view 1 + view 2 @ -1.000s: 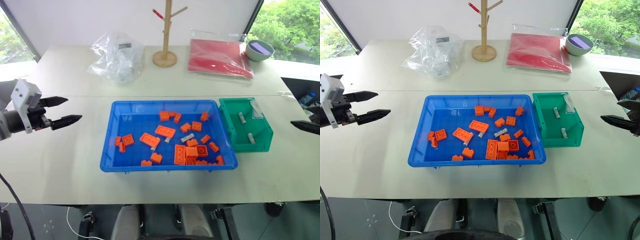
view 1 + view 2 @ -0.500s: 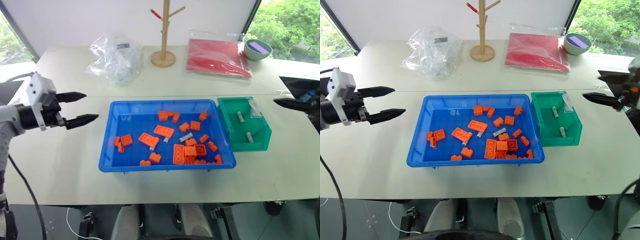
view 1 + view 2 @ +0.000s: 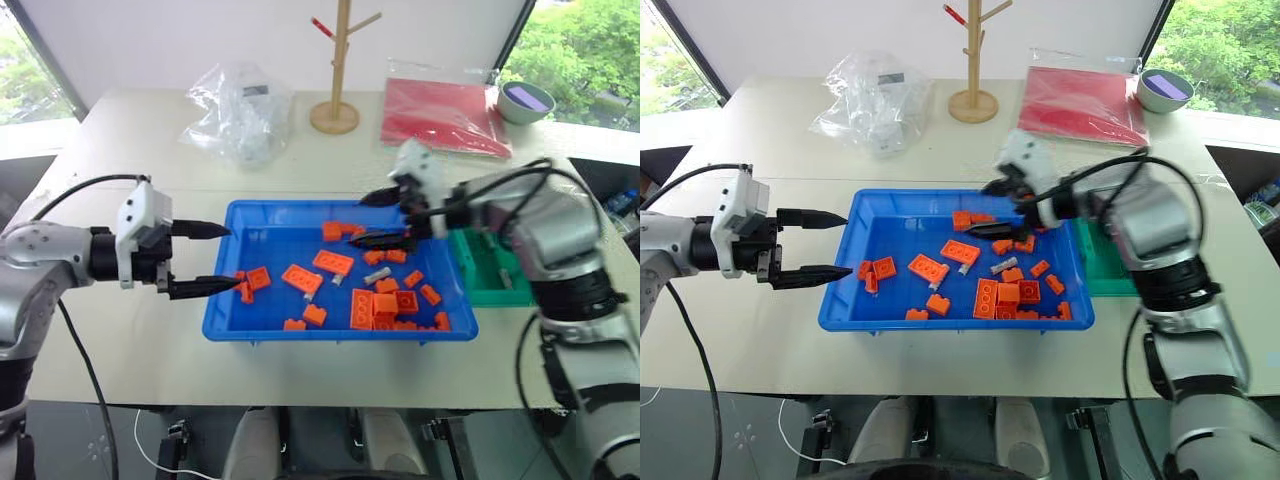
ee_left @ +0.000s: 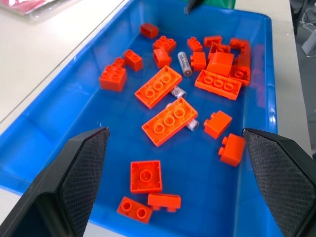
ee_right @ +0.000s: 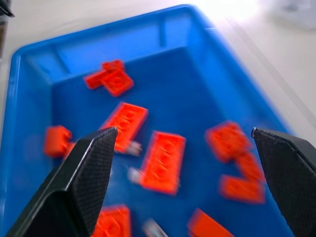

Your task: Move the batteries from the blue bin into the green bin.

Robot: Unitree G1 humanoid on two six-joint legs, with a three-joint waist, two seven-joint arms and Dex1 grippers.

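Beige table [image 3: 130,350] – white wall [image 3: 200,30] behind – windows [image 3: 585,40] showing green trees.

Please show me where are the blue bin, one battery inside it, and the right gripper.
blue bin [image 3: 836,310], right eye view, on its near left rim.
battery [image 4: 183,63], left wrist view, on the middle of the cylinder.
right gripper [image 3: 985,208], right eye view, midway between its fingertips.

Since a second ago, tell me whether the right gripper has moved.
Yes. The right gripper has swung in from beyond the green bin and now hangs open over the blue bin, above the orange bricks.
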